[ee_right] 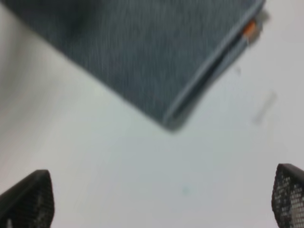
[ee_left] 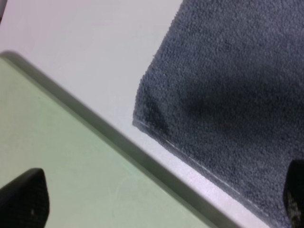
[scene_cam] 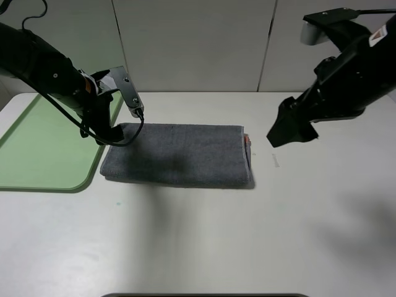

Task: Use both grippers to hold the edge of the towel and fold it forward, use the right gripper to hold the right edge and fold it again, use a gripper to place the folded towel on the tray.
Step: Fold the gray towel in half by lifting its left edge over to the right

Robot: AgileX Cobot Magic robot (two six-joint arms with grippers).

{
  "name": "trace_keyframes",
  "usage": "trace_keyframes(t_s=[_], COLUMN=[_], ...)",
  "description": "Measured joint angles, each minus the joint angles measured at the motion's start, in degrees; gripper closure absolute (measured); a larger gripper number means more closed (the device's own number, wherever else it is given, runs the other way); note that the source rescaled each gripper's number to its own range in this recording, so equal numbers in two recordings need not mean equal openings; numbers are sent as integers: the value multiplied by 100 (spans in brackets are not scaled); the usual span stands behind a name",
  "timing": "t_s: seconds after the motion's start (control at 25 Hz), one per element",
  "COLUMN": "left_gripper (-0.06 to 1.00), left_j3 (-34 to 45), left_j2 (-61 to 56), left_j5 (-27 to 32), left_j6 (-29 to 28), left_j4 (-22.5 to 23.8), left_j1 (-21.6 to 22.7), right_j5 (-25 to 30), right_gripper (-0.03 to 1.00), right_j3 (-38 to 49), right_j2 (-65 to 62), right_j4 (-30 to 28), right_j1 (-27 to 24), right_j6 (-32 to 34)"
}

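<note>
Folded grey towel [scene_cam: 179, 154] at frame centre, left gripper [scene_cam: 110, 127] spread-jawed at its left end beside tray [scene_cam: 43, 154], right gripper [scene_cam: 288, 130] upper right, jaws spread, apparently clear of cloth

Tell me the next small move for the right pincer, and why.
Probably move the right pincer rightward, away from the towel: it lies folded once beside the tray, and that pincer hangs open just right of it.

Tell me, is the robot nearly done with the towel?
One fold looks done: the towel lies doubled on the table. Nothing is held; the left gripper and right gripper hover open. To do: fold from the right edge, then put it on the tray.
</note>
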Motion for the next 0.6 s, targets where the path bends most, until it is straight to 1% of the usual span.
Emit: trace_keyframes(t_s=[0.12,0.24,0.28,0.44,0.6], left_gripper=[-6,-6,-6,-6,-6], left_j3=[0,0,0,0,0], left_j2=[-39,-186,-231,-289,-289], left_j5=[-23,-78,-99,-104,-104], left_j6=[0,0,0,0,0], left_j4=[0,0,0,0,0], left_j1=[0,0,0,0,0], right_j5=[609,957,1092,1135,1149], right_gripper=[-3,-3,-3,-3,-3], right_j3=[0,91,308,979,1646], right_j2=[-343,-709,-1013,-1742,-2652], right_j4=[-256,-355,-362,-369,-369], right_j1=[0,0,0,0,0], right_j6=[11,11,11,25,251])
